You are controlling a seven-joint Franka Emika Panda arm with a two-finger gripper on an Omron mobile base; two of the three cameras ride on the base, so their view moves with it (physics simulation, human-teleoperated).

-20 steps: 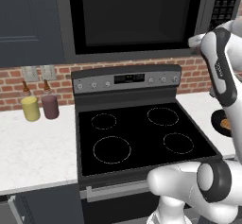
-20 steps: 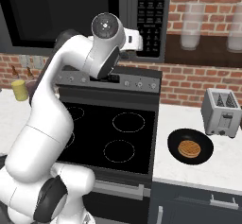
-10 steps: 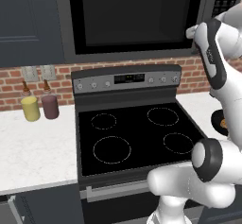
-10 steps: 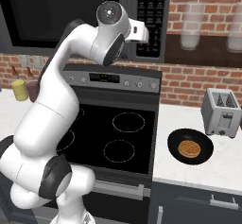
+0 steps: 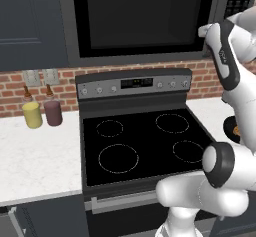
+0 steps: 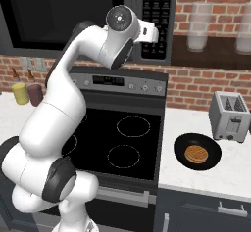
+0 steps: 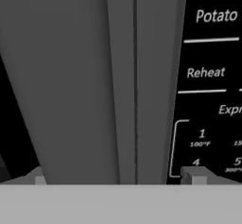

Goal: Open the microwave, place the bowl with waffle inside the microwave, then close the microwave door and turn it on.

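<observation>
The arm has risen over the last second and brought its gripper [image 7: 118,176], jaws spread wide and empty, right up to the grey edge of the microwave door [image 7: 94,76] beside the keypad [image 7: 212,76]. The microwave [image 6: 98,15] looks shut, so opening comes next. The bowl [image 6: 197,151] with the waffle [image 6: 197,153] waits on the counter [image 6: 235,172] beside the toaster [image 6: 229,116].

The white arm rises from the base, bends at a dark elbow joint and reaches up and far, its wrist raised high toward the right. The gripper [image 7: 118,176] points away from the base, its two fingertips [image 7: 193,175] spread wide apart, holding nothing.
</observation>
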